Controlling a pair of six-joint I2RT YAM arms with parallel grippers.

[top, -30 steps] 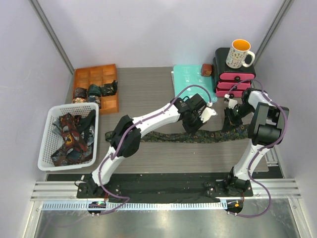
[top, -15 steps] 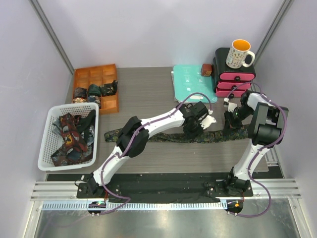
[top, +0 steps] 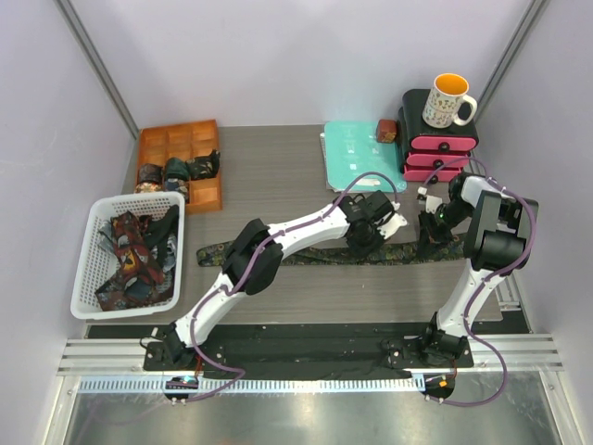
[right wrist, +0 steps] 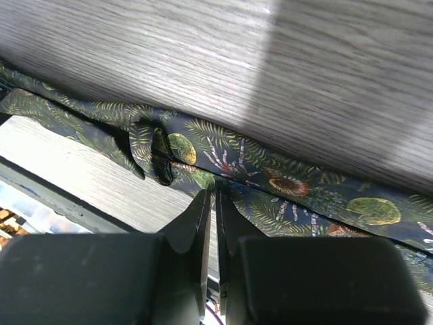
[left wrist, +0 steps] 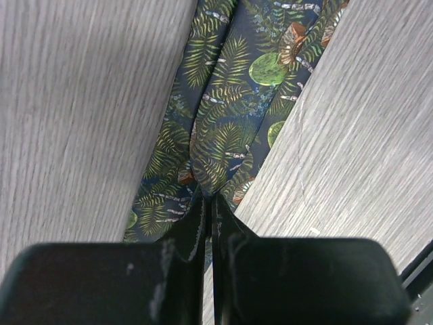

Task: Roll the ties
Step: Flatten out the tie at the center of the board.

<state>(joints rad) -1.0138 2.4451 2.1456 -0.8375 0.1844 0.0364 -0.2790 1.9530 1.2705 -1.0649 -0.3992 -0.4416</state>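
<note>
One tie [top: 315, 254] lies flat as a long strip on the tabletop [top: 269, 185]. It sits on the arm-base side of the teal folder [top: 357, 148] and runs crosswise, from well to the folder's left to past its right edge. Fabric dark, with green fern fronds and round green and brown motifs.

Left hand [top: 364, 241]: down on the tie, below the folder's right half. Wrist view: fingers pressed flat together, tips [left wrist: 208, 202] meeting on the fabric [left wrist: 230, 115] where a folded layer narrows to a point. It is pinching the tie.

Right hand [top: 432, 243]: further right of the folder, near the strip's right end. Wrist view: fingers drawn close, only a thin slit between them, tips [right wrist: 210, 196] on the tie's edge [right wrist: 270, 172]. It appears to nip the fabric there. A small fold stands up just beside the tips.

Far left of the folder: white basket [top: 139, 197], loose ties [top: 134, 260] heaped inside. Orange tray [top: 181, 139] further back, rolled ties [top: 176, 170] in its compartments.

Right of the folder: pink drawers [top: 437, 156], mug [top: 447, 100] on top.
</note>
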